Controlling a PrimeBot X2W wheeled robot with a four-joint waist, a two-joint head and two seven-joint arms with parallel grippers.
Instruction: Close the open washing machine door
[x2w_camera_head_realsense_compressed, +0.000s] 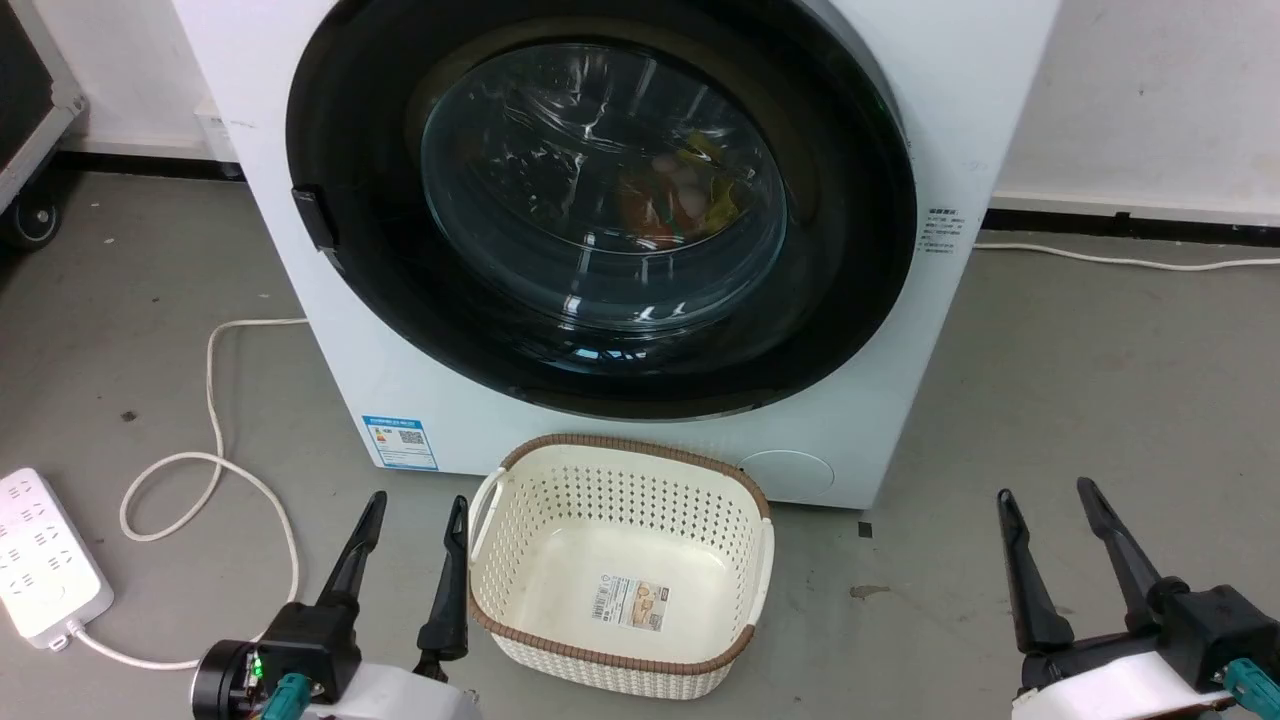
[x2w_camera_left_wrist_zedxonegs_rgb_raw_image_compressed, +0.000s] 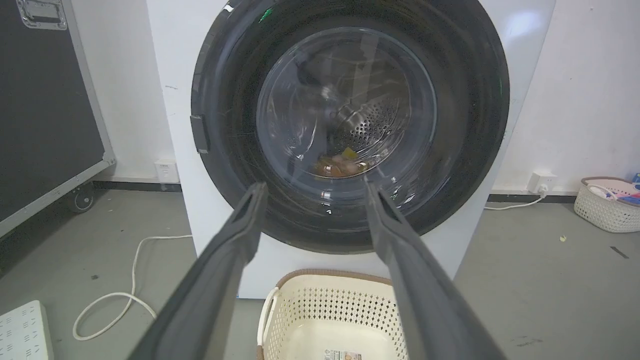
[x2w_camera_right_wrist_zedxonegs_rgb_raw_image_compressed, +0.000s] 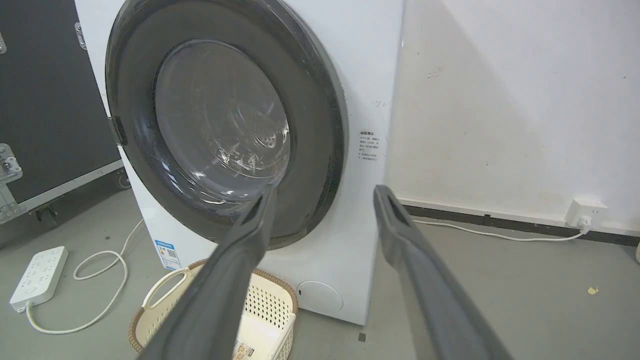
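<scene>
At 8 o'clock in the head view, a white plastic power strip (x2w_camera_head_realsense_compressed: 45, 560) lies on the grey concrete floor (x2w_camera_head_realsense_compressed: 1100, 400), and its white cable (x2w_camera_head_realsense_compressed: 212, 400) loops toward the machine. At 7 o'clock the left hand (x2w_camera_head_realsense_compressed: 419, 498) hovers with its two dark fingers spread wide, holding nothing. It is just beside the cream perforated plastic basket with a brown woven rim (x2w_camera_head_realsense_compressed: 620, 443). The basket stands at 6 o'clock, at the foot of the white front-loading washing machine (x2w_camera_head_realsense_compressed: 330, 330). A blue label sticker (x2w_camera_head_realsense_compressed: 400, 443) sits low on the machine's front, at its 7 o'clock. At 12 o'clock is the large round washing machine door (x2w_camera_head_realsense_compressed: 850, 250), a glossy black rim around a bulging clear glass window. It lies flat against the machine's front, with a dark latch tab (x2w_camera_head_realsense_compressed: 315, 215) at 9 o'clock on its rim. Orange and yellow items (x2w_camera_head_realsense_compressed: 680, 200) show through the glass. At 4 o'clock the right hand (x2w_camera_head_realsense_compressed: 1044, 490) is likewise wide and empty, well apart from the door.
</scene>
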